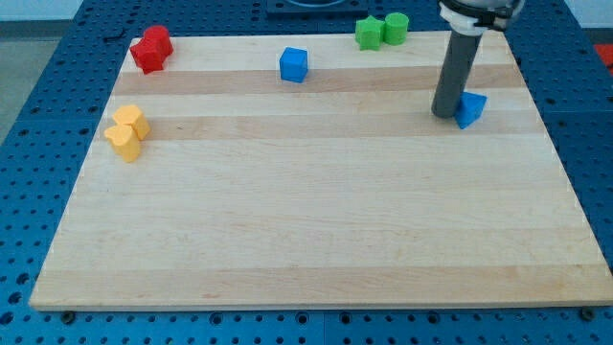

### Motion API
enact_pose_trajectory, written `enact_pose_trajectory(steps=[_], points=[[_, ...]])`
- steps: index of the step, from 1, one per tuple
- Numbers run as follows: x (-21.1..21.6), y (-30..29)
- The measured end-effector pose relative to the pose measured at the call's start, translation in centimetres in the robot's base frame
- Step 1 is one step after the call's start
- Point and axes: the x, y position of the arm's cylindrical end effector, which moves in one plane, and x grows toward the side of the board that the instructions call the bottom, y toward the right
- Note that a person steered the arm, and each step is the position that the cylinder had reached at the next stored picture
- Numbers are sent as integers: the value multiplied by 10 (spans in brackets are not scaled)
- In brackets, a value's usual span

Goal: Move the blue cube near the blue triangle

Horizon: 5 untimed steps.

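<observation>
Blue cube [294, 65] sits at the far side of the wooden board [316, 230], well left of my tip [444, 114], a bare gripperless rod touching the blue triangle [470, 109].

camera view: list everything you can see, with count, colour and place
blue cube: 1, blue, upper middle of the board, standing alone
blue triangle: 1, blue, view's right, upper part
red blocks: 2, red, top left corner, touching; shapes unclear
green blocks: 2, green, top edge right of centre, side by side
yellow blocks: 2, yellow, view's left edge, touching
wooden board: 1, light wood, fills most of the view
perforated table: 1, blue, around the board
my tip: 1, dark rod, right against the blue triangle's left side, far from the blue cube
</observation>
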Motion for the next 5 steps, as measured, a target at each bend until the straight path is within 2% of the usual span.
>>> enact_pose_trajectory(steps=[3,5], points=[[-1,18],[-13,-117]])
